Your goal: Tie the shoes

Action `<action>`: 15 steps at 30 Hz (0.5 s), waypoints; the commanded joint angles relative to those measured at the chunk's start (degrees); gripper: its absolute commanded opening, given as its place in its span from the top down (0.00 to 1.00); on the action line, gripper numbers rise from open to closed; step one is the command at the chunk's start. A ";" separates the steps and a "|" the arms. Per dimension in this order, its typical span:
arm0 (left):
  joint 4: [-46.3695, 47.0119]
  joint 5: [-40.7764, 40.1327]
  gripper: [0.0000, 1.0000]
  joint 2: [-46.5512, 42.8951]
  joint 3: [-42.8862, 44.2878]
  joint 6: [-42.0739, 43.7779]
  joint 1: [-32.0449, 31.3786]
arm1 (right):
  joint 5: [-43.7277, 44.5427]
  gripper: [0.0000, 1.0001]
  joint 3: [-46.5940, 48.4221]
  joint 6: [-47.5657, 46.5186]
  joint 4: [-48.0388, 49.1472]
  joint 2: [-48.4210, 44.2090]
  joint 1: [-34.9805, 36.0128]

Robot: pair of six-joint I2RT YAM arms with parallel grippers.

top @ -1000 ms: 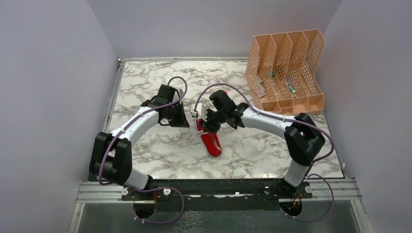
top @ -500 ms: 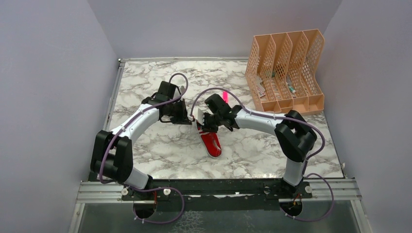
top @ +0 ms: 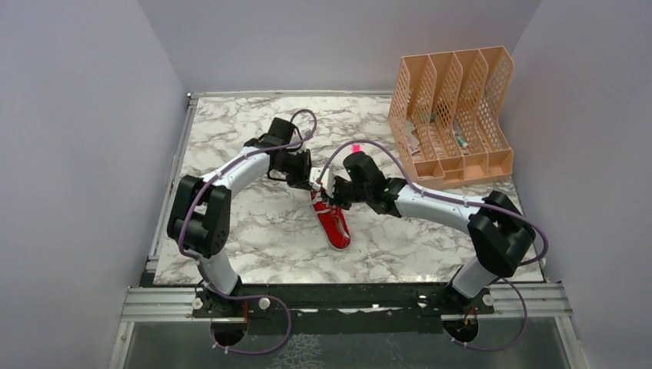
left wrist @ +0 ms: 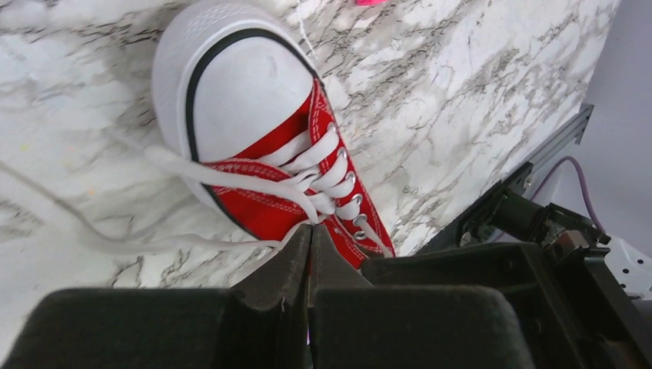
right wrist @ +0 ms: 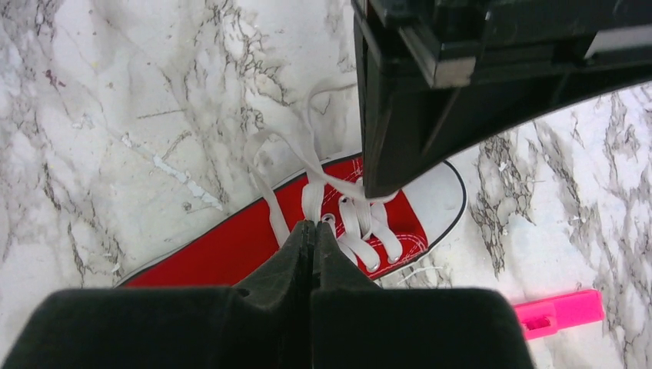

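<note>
Red sneaker at mid-counter, a lace in each grip.
The left hand, fingers pressed together, pinches a white lace drawn across the toe end. The sneaker lies flat, with its toe cap pointing to the far side. The right hand is clamped shut on a lace strand by the eyelets. A pink marker lies just beyond the toe.
</note>
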 commanded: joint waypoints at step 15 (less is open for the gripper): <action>1.98 27.39 0.98 5.45 -4.63 7.81 -2.19 | 10.60 0.95 -4.55 11.00 12.53 -2.04 0.07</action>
